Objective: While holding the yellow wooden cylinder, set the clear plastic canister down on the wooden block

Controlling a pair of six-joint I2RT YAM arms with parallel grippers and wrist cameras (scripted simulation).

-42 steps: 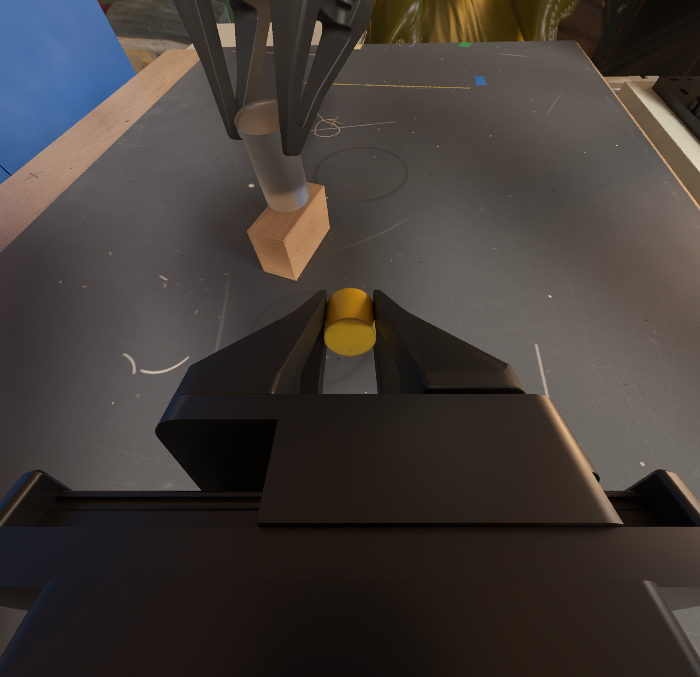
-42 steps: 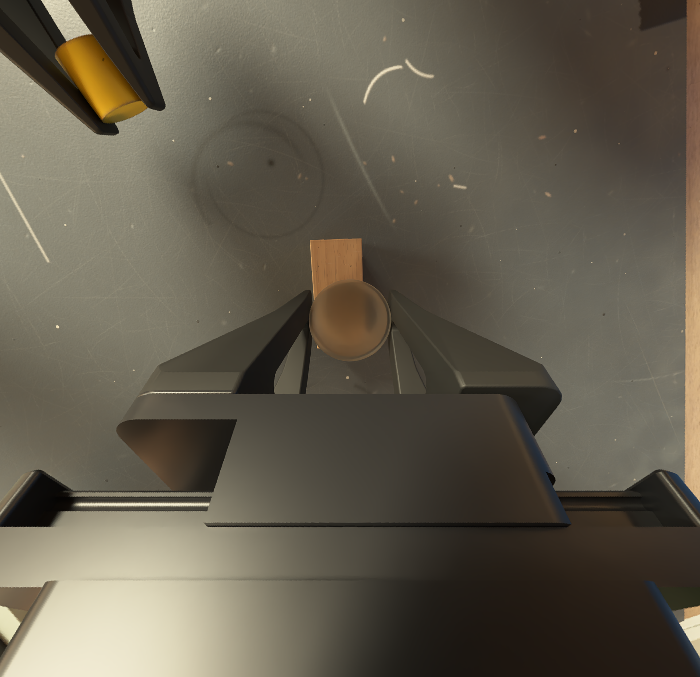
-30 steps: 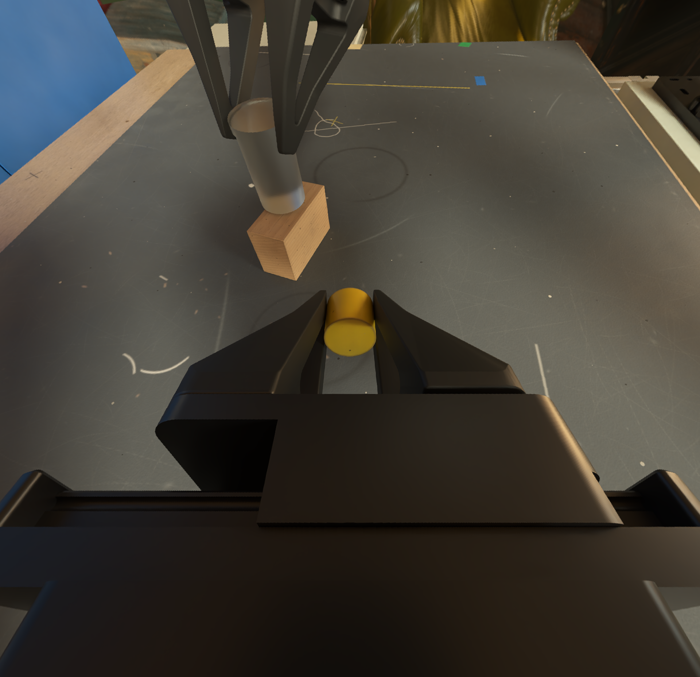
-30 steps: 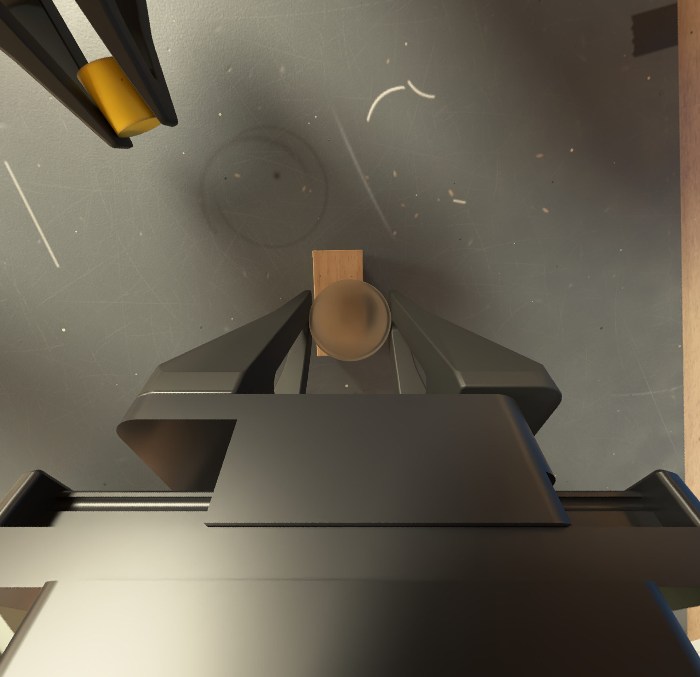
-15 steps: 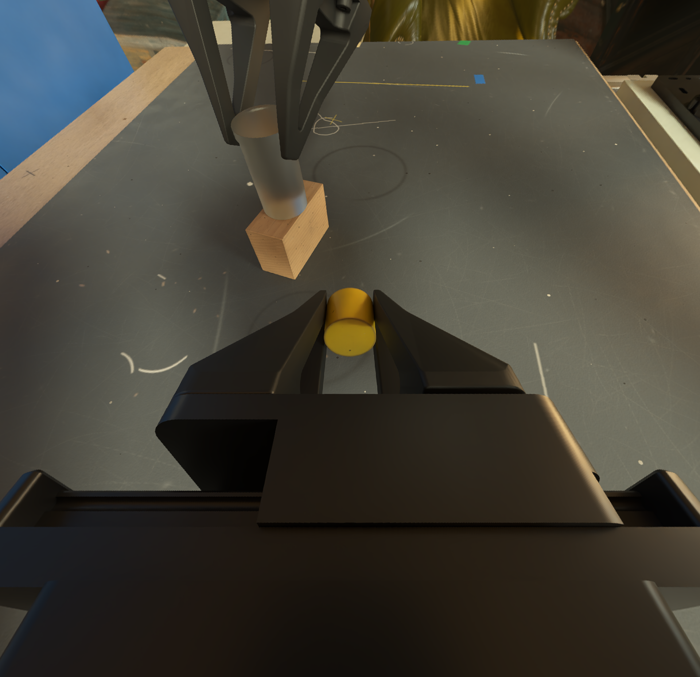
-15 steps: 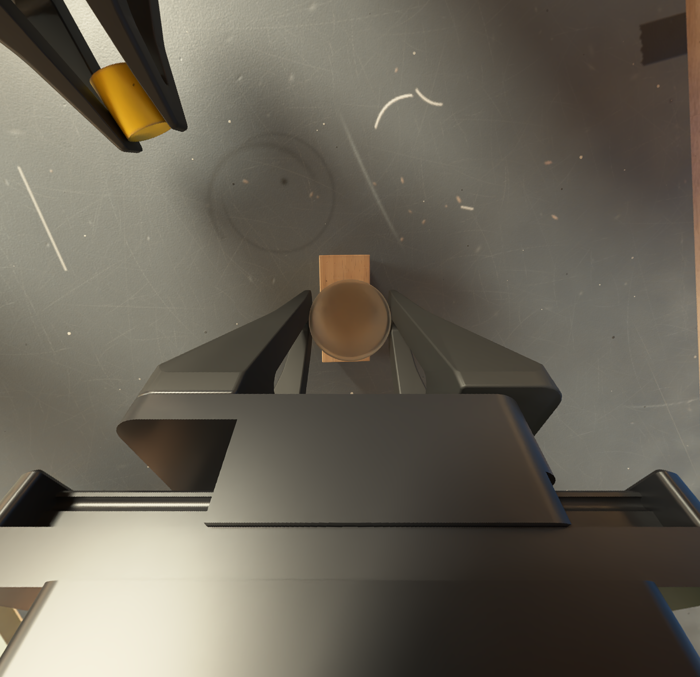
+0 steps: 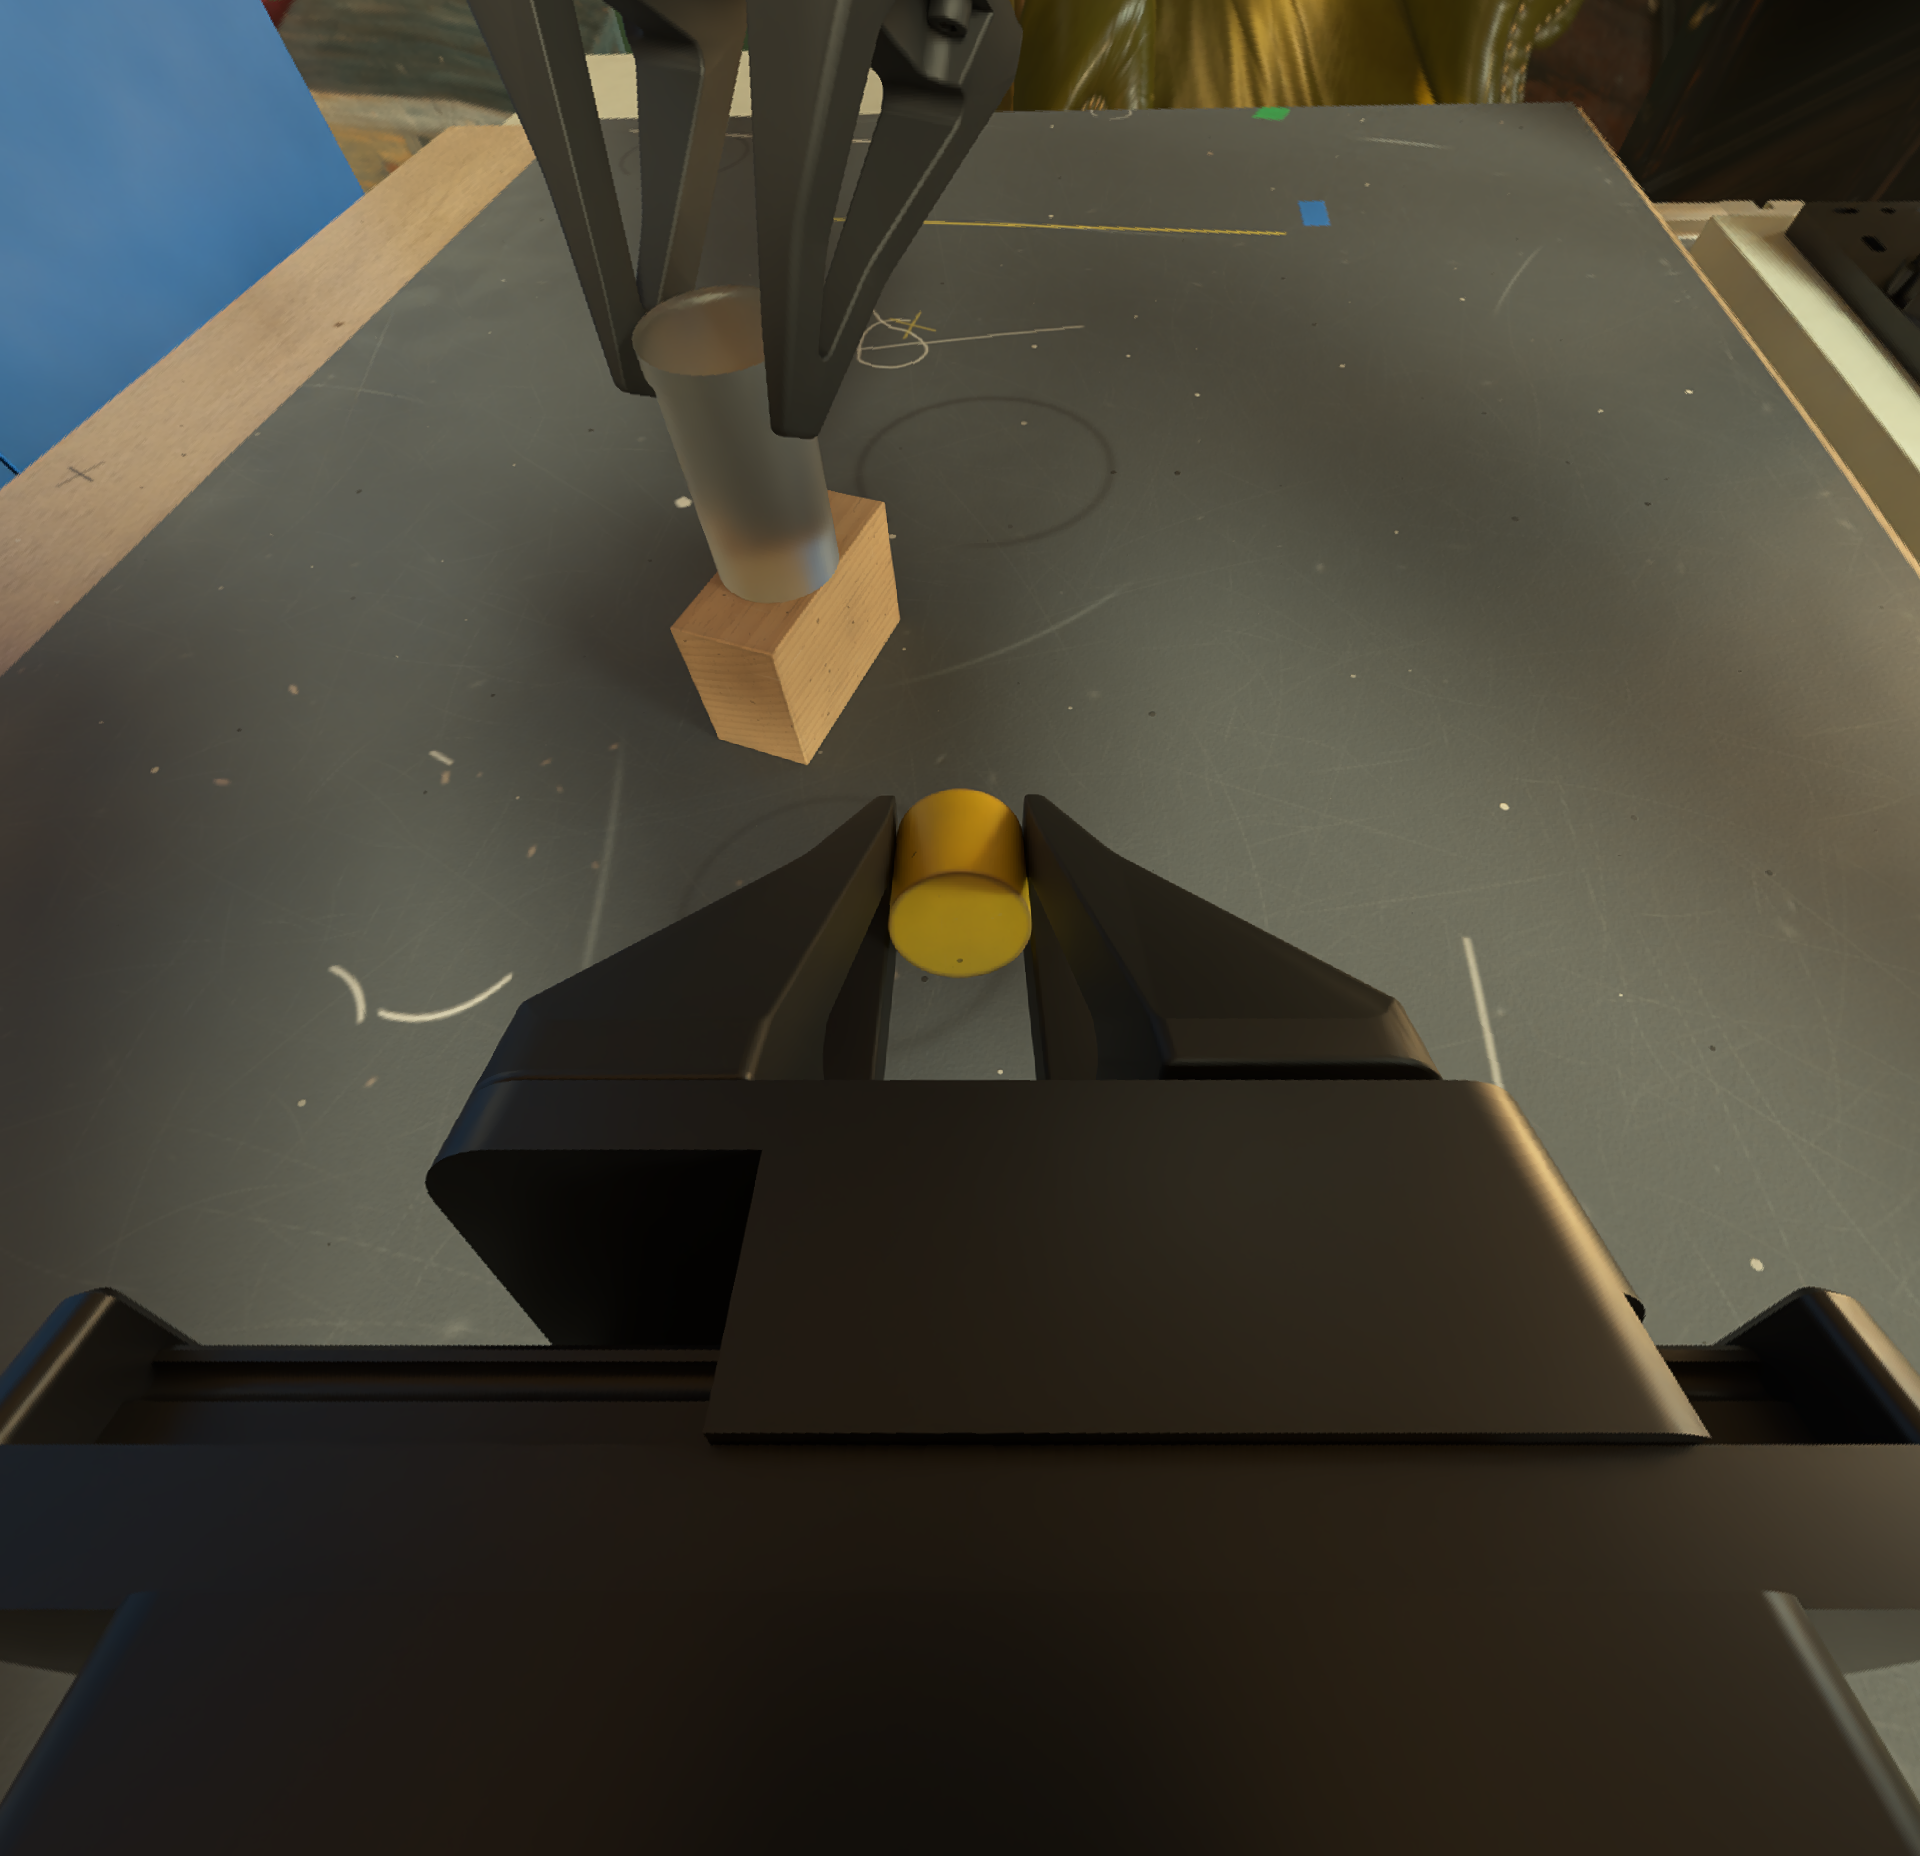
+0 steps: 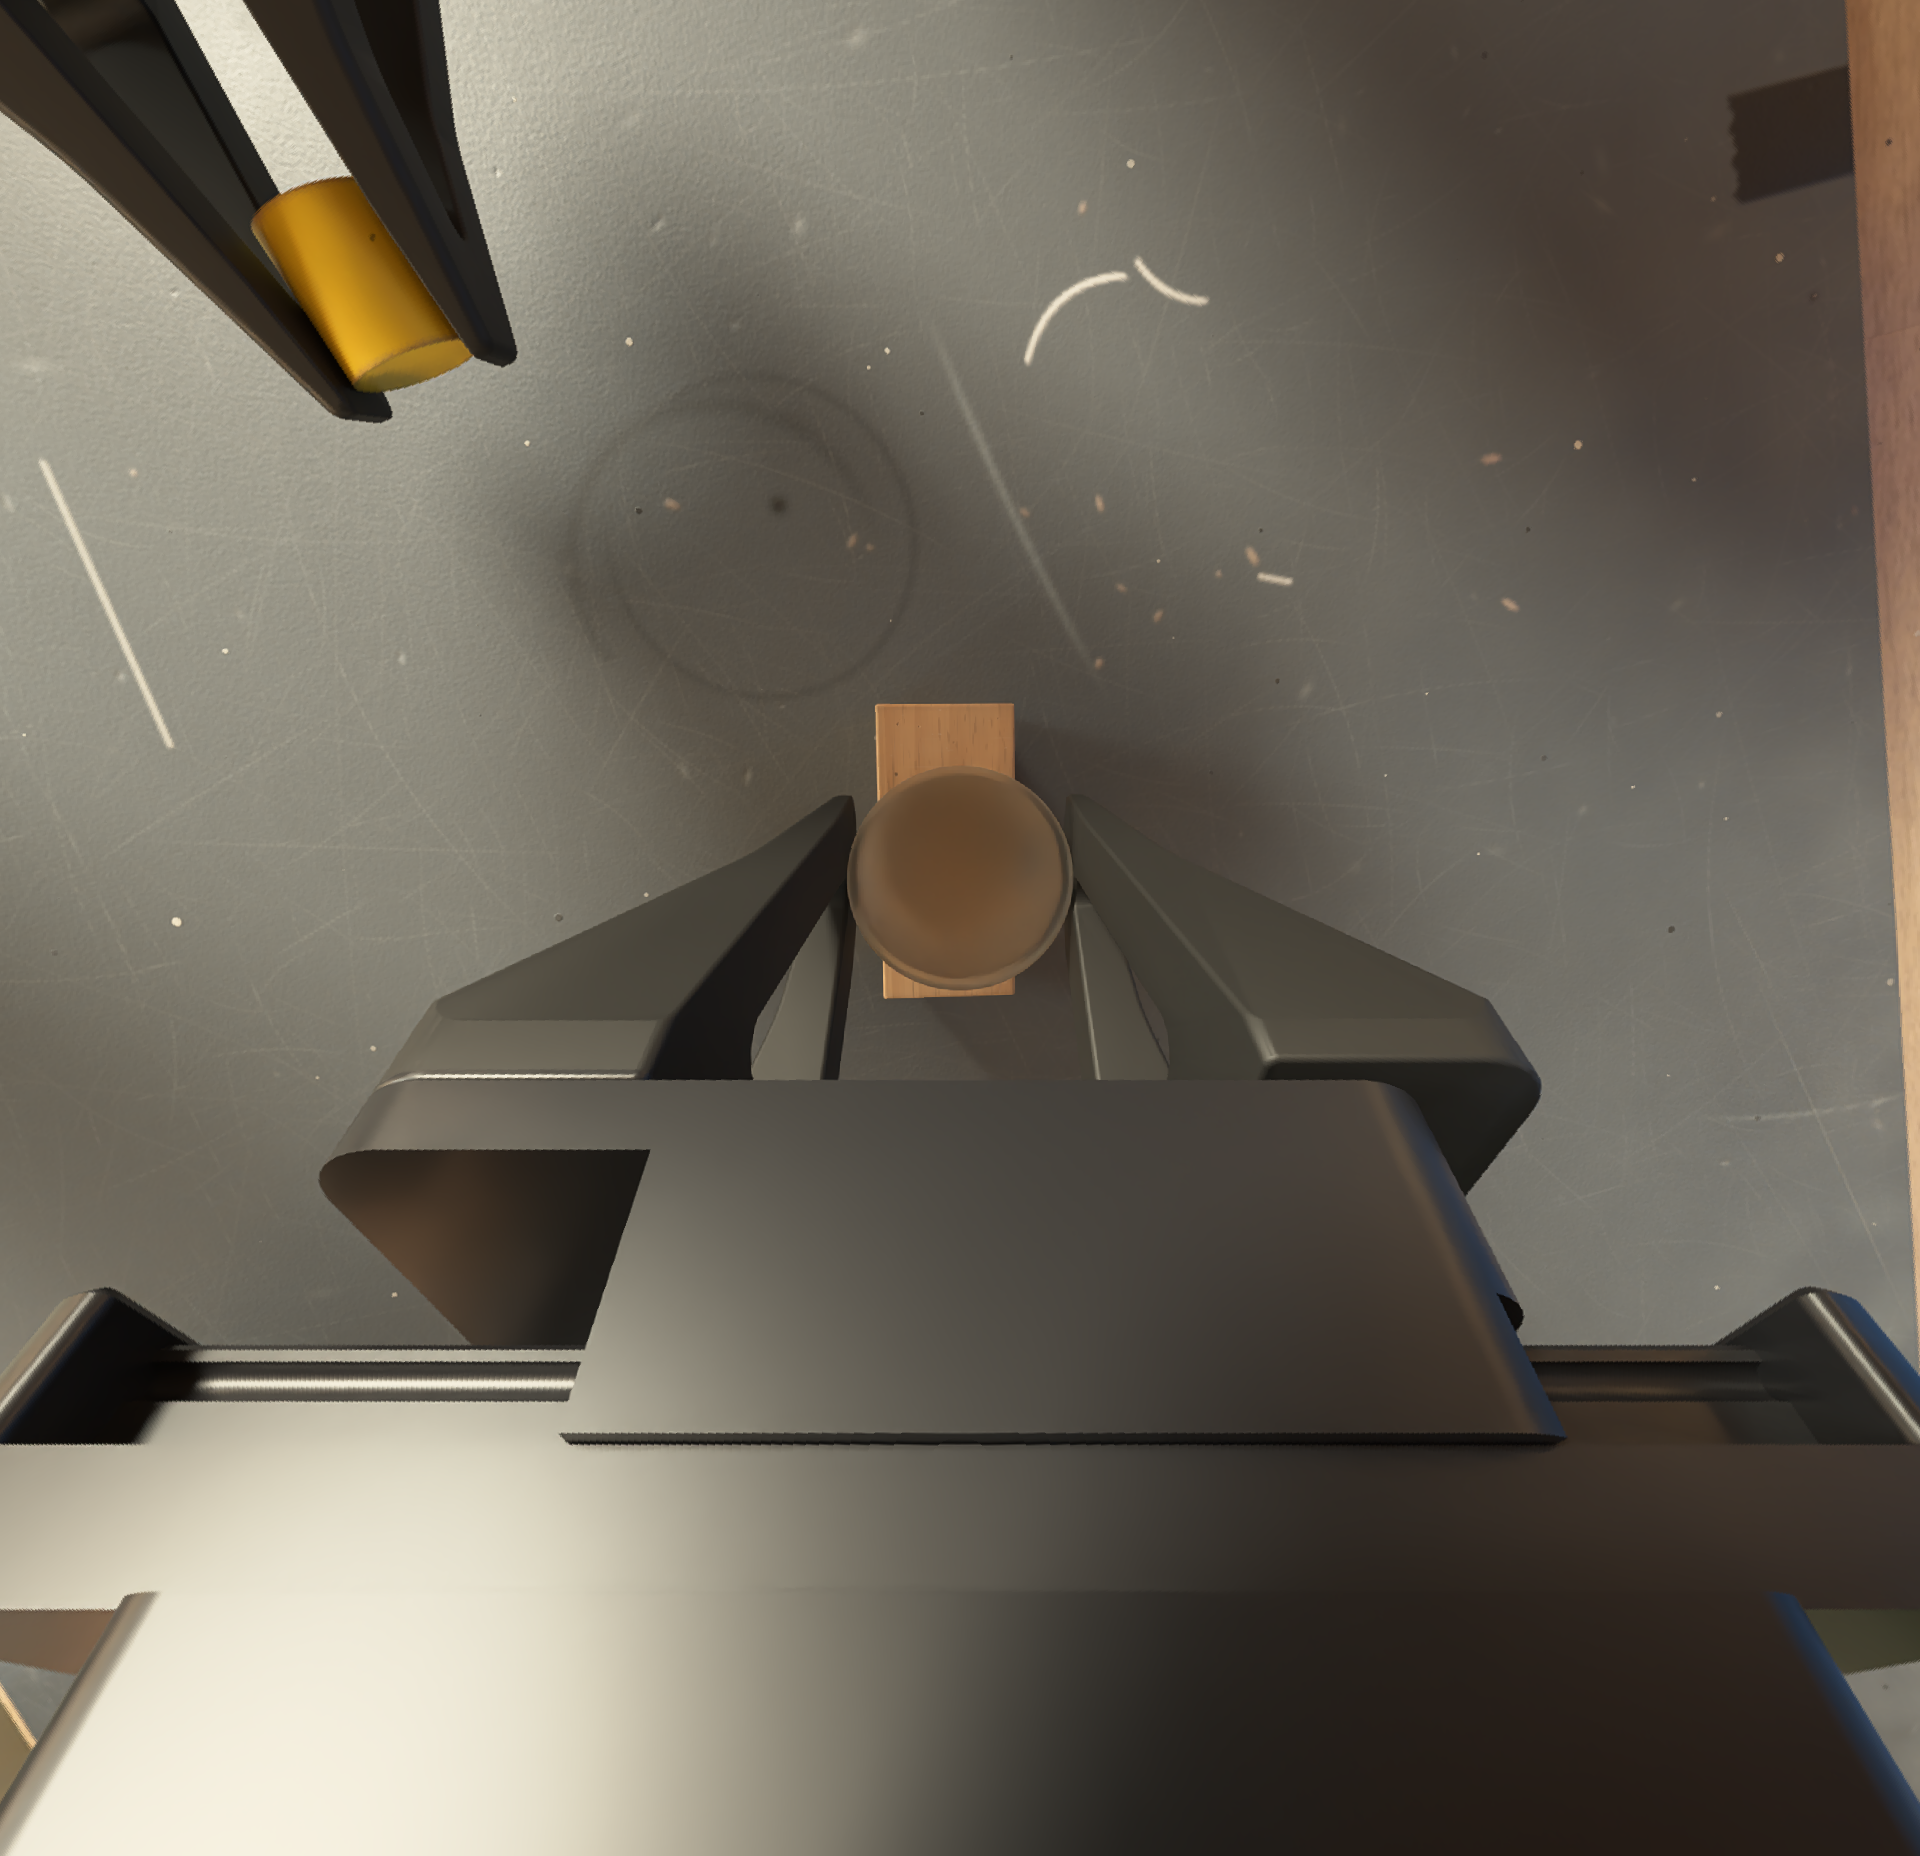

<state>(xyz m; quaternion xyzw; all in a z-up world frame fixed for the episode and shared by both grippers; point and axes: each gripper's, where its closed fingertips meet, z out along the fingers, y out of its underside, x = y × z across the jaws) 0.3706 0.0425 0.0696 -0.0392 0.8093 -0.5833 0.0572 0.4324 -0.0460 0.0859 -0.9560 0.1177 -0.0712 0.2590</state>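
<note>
Left end effector [image 7: 958, 871] clamped, level; right end effector [image 8: 958, 876] clamped, pointing down.

No readable text, number or brand shows in either view — nothing to report there. The dark tabletop [image 7: 1351, 663] carries only chalk scribbles: a looped squiggle with a small cross [image 7: 902, 339], two short curved strokes [image 7: 421, 1001] and a drawn circle [image 7: 985, 471] — none of them legible as letters. A small pencilled cross [image 7: 81, 474] sits on the wooden table edge [image 7: 208, 383].
</note>
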